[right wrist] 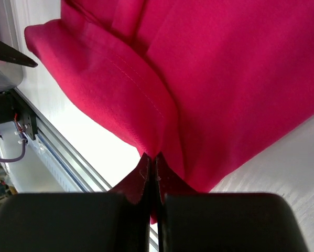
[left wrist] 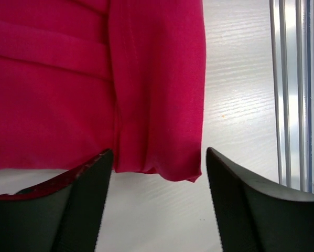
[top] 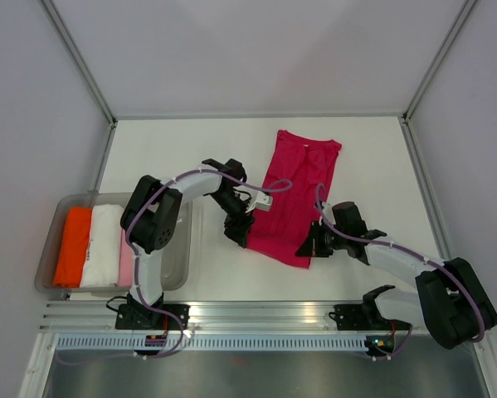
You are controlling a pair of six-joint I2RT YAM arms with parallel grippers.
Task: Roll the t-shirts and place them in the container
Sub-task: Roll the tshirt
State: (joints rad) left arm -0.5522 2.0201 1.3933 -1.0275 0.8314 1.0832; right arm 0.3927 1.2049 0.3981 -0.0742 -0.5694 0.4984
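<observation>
A deep magenta t-shirt (top: 294,195) lies folded into a long strip on the white table, its collar end far from me and its hem near. My left gripper (top: 238,230) stands open at the hem's near-left corner. In the left wrist view its fingers (left wrist: 159,151) straddle that corner of the shirt (left wrist: 94,79) without closing on it. My right gripper (top: 308,247) sits at the hem's near-right corner. The right wrist view shows its jaws (right wrist: 155,155) shut, pinching a fold of the shirt (right wrist: 225,79), and the cloth rises in a lifted ridge from the tips.
A clear plastic tub (top: 182,249) stands at the left edge of the table. It holds a folded orange shirt (top: 72,246), a white one (top: 105,245) and a pale pink one (top: 125,265). An aluminium rail (top: 256,315) runs along the near edge. Grey walls enclose the table.
</observation>
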